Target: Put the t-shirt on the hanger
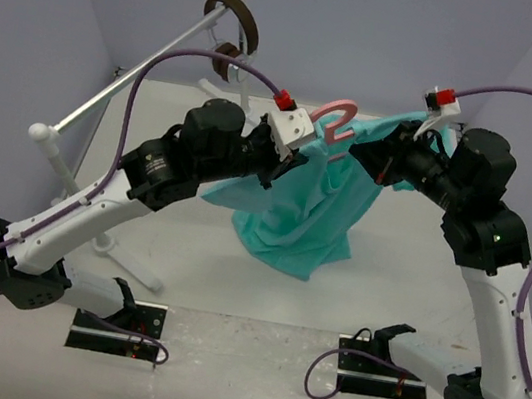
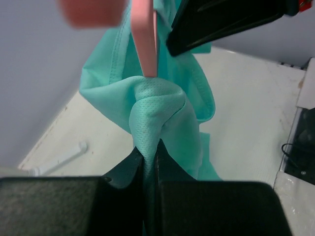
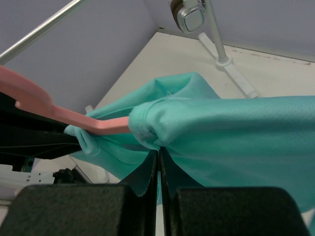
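Observation:
The teal-green t-shirt (image 1: 308,221) hangs in the air between my two grippers, its lower part drooping toward the table. The pink hanger (image 1: 336,122) shows its hook above the shirt's top edge; its arms run into the cloth. My left gripper (image 1: 289,166) is shut on a bunched fold of the t-shirt (image 2: 157,110) just below the hanger's arm (image 2: 144,39). My right gripper (image 1: 366,157) is shut on another fold of the t-shirt (image 3: 221,132), right beside the hanger's arm (image 3: 74,118), which goes into the cloth there.
A white rail stand (image 1: 132,87) runs along the left wall, with brown headphones (image 1: 236,15) hung at its far end; they also show in the right wrist view (image 3: 189,12). The stand's foot (image 3: 231,64) rests on the table. Walls close in on three sides.

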Motion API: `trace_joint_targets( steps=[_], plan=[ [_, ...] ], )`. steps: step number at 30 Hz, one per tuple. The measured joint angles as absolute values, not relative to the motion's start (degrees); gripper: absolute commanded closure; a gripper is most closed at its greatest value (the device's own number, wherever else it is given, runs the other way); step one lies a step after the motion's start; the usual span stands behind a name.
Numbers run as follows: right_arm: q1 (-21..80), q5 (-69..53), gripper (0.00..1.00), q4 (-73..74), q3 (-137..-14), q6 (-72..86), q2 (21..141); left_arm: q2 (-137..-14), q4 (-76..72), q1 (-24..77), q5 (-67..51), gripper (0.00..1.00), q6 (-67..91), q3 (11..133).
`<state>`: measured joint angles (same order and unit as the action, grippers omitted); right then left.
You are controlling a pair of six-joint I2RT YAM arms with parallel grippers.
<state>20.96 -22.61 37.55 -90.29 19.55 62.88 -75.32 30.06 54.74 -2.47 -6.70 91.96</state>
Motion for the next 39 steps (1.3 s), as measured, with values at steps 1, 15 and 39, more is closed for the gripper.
trace_joint_targets(
  steps=[1, 15, 39],
  plan=[
    [20.96, -22.44, 0.98, 38.49, -90.71, 19.32, 62.31, -76.73, 29.94, 54.64, -3.97, 1.00, -6.93, 94.56],
    [20.88, -10.25, 0.40, 45.35, -85.67, 14.75, 47.35, -84.54, 32.36, 44.27, -32.53, 1.00, -13.55, 95.88],
    [14.84, -55.35, 1.00, 18.76, -68.11, 6.87, 51.45, -88.70, 42.63, 42.57, -47.08, 0.02, -21.82, 92.85]
  ],
)
